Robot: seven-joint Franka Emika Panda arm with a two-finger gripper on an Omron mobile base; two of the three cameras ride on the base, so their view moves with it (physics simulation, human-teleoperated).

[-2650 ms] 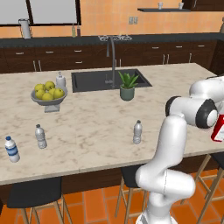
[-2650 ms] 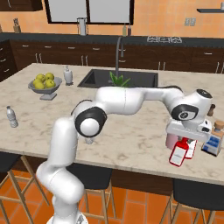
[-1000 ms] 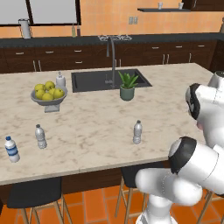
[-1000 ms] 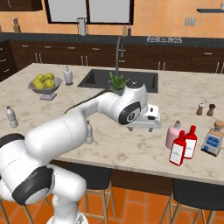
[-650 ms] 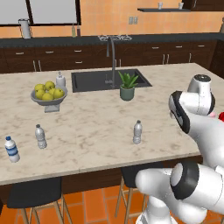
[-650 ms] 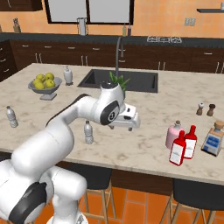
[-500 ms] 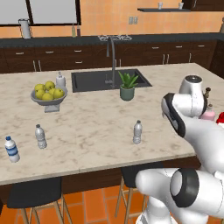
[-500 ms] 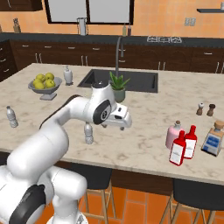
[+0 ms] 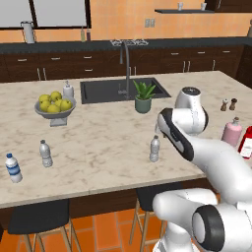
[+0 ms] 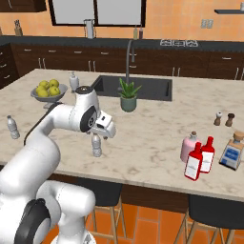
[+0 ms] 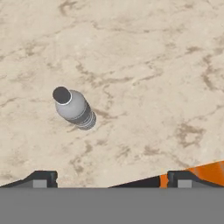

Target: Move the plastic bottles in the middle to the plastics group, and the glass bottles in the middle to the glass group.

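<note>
Gripper [image 10: 108, 129] poised above the marble island counter [image 9: 108, 147], fingertips spread wide at the 2 lower corners of the hand view, nothing between them: open and empty. Directly beneath and ahead in the hand view: small greyish ribbed water bottle [image 11: 74, 108], upright, dark cap toward the camera, clear of both fingertips. Same bottle [image 10: 96, 145] seen in the right base view just below the gripper, near the counter's front edge; in the left base view [image 9: 154, 148] just left of the arm's forearm.

Toward the robot's right end of the counter: slim red bottle [image 10: 194, 161] with red cap and white label, close against a squat pink bottle [image 10: 188, 147] with pale stopper; a second red bottle [image 10: 207, 154] immediately beside them, contact not determinable. Boxed bottle with blue label [image 10: 232, 151] just beyond. Salt and pepper shakers [image 10: 224, 118] further back.

At the left end: plain greyish water bottle [image 9: 46, 153] and blue-labelled water bottle [image 9: 14, 168], near each other, both upright.

Mid-counter: potted plant [image 9: 143, 96] beside the sink [image 9: 118, 91], fruit bowl [image 9: 55, 104] with a white dispenser bottle [image 9: 68, 90] behind.
</note>
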